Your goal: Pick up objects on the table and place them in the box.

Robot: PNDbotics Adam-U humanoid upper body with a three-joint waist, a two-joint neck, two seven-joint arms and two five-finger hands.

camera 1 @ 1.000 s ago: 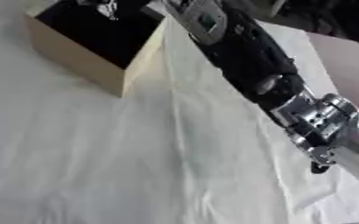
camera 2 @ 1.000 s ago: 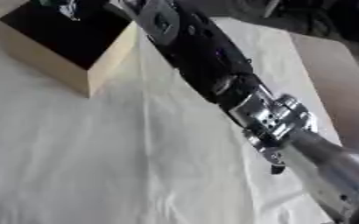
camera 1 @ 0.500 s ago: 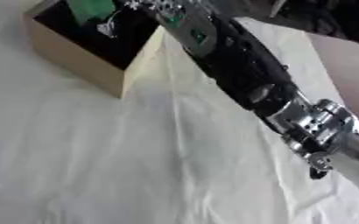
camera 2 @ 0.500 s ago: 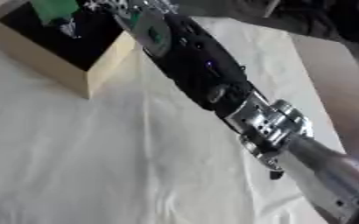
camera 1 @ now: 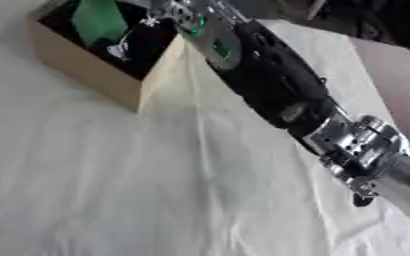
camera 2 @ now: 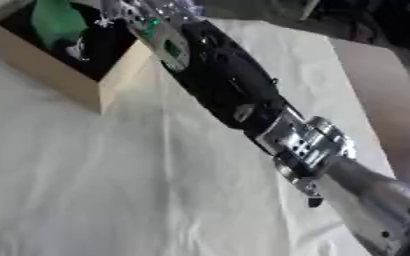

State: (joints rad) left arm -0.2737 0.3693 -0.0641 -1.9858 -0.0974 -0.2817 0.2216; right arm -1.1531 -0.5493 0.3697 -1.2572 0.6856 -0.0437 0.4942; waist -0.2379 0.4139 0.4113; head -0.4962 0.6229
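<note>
Box: a tan cardboard box (camera 1: pixel 103 82) sits at the upper left of my view, on a white cloth (camera 1: pixel 138 190). Its top is open and its inside is dark.

Contents: a green object (camera 1: pixel 96 20) stands inside the box, towards its far side. Beside it, lower in the box, I see a small pale shape (camera 1: pixel 119 50) that I cannot identify.

Right arm: my black arm (camera 1: pixel 270 85) runs on a diagonal from the lower right up to the box, with a silver joint (camera 1: pixel 362 145) showing near the right edge.

Right hand: my right hand (camera 1: pixel 175 11) is over the box, at the top of the picture. Only its silvery base and a few thin parts show, and I cannot tell whether the fingers are spread, curled or holding anything.

Hand and green object: they are close, the hand just to the right of it. I cannot tell whether they touch.

Left hand: it shows in neither view.

Cloth: it is creased, with one long fold running down from the near corner of the box towards the bottom of the picture.

Table: a bare brown strip (camera 1: pixel 399 85) shows past the right edge of the cloth.
</note>
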